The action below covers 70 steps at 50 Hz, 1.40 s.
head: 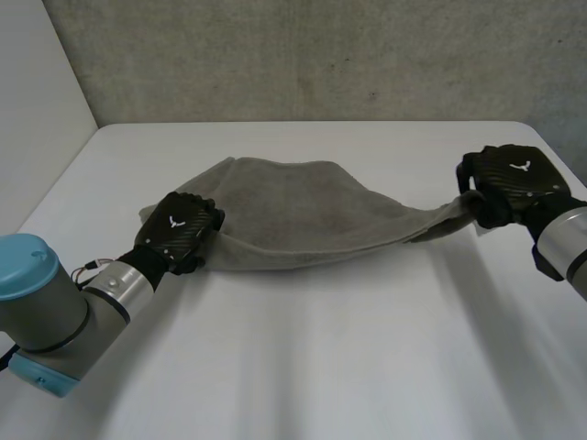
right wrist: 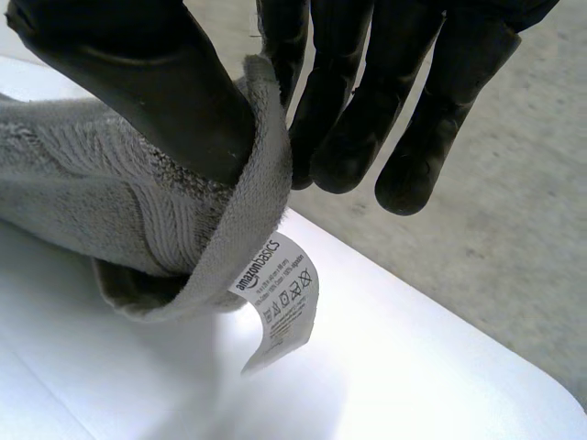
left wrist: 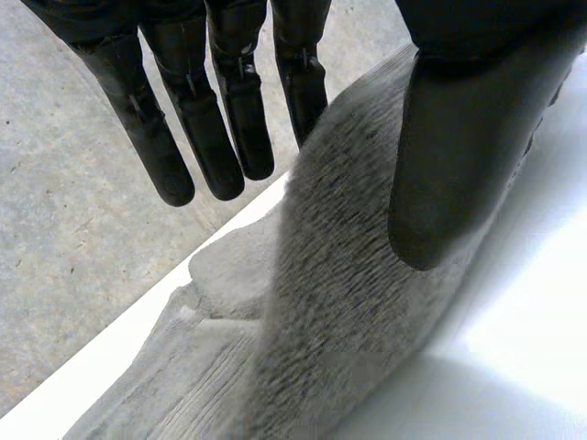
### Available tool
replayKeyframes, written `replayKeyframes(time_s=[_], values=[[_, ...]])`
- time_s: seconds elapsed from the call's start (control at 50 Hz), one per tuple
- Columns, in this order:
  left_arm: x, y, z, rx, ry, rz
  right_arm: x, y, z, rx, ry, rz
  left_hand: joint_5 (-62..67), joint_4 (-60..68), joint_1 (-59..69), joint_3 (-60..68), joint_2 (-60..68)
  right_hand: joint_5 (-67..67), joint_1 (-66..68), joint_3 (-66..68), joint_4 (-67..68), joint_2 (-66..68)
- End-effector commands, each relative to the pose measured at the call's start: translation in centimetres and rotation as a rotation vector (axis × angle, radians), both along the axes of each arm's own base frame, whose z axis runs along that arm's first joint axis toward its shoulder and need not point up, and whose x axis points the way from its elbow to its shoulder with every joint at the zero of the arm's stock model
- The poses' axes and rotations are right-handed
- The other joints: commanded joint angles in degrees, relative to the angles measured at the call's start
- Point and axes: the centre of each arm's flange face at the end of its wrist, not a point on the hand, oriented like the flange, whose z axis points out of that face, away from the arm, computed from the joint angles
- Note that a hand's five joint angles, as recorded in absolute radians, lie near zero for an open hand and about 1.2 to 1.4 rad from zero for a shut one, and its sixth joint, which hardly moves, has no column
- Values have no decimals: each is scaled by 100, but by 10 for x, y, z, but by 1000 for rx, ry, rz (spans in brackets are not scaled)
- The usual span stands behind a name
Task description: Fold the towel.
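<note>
A grey towel (head: 303, 211) lies stretched across the white table (head: 321, 367), spread wide between my two hands. My left hand (head: 179, 229) sits at the towel's left end. In the left wrist view its fingers (left wrist: 220, 119) are straight and spread clear of the cloth, while its thumb (left wrist: 459, 137) rests on the towel (left wrist: 348, 302). My right hand (head: 509, 179) holds the right end lifted off the table. There the thumb (right wrist: 156, 82) and fingers pinch the towel's edge (right wrist: 110, 202), and a white care label (right wrist: 284, 293) hangs below.
A grey wall runs behind the table's far edge. Bare white table surface lies in front of the towel. The table's right edge and the grey floor beyond it show beyond my right hand (right wrist: 514, 229).
</note>
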Motion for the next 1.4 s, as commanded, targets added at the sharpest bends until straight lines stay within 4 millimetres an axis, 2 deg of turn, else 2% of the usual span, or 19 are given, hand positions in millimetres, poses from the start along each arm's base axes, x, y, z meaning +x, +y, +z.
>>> replayKeyframes(time_s=[0.02, 0.24, 0.4, 0.52, 0.62, 0.66, 0.7, 0.78, 0.94, 1.14, 1.4], values=[[3, -1, 1, -46, -65, 0, -6, -8, -10, 10, 13, -19, -705, -859, -743, -860, -809, 316, 337, 394, 339, 400], [17, -12, 3, -61, -88, 39, -3, -13, -31, 55, 19, -16, -1010, -1164, -1048, -1166, -1114, 316, 337, 394, 339, 400], [19, -14, -9, -24, -95, 40, -3, -13, -36, 70, 20, -15, -993, -1147, -1032, -1149, -1097, 316, 337, 394, 339, 400], [17, -17, -9, -39, -92, 36, -3, -13, -36, 72, 20, -15, -1043, -1198, -1082, -1199, -1148, 316, 337, 394, 339, 400], [14, -32, 0, -80, -84, 35, -4, -13, -38, 78, 21, -17, -1279, -1433, -1318, -1435, -1383, 316, 337, 394, 339, 400], [10, -49, 8, -116, -73, 36, -4, -13, -38, 80, 21, -18, -1279, -1433, -1318, -1435, -1383, 316, 337, 394, 339, 400], [9, -55, 11, -117, -72, 34, -4, -13, -38, 80, 21, -18, -1262, -1417, -1301, -1418, -1366, 316, 337, 394, 339, 400], [3, -79, 12, -46, -90, 26, -4, -13, -40, 86, 22, -18, -1212, -1366, -1251, -1368, -1316, 316, 337, 394, 339, 400], [-7, -105, 11, 66, -122, 4, -3, -11, -46, 103, 24, -13, -1178, -1332, -1217, -1334, -1282, 316, 337, 394, 339, 400], [-14, -129, -1, 26, -153, -5, 3, -7, -48, 106, 32, 8, -1178, -1332, -1217, -1334, -1282, 316, 337, 394, 339, 400], [-14, -136, -25, 112, -175, -4, 3, -7, -54, 100, 88, 13, -1161, -1316, -1200, -1317, -1265, 316, 337, 394, 339, 400]])
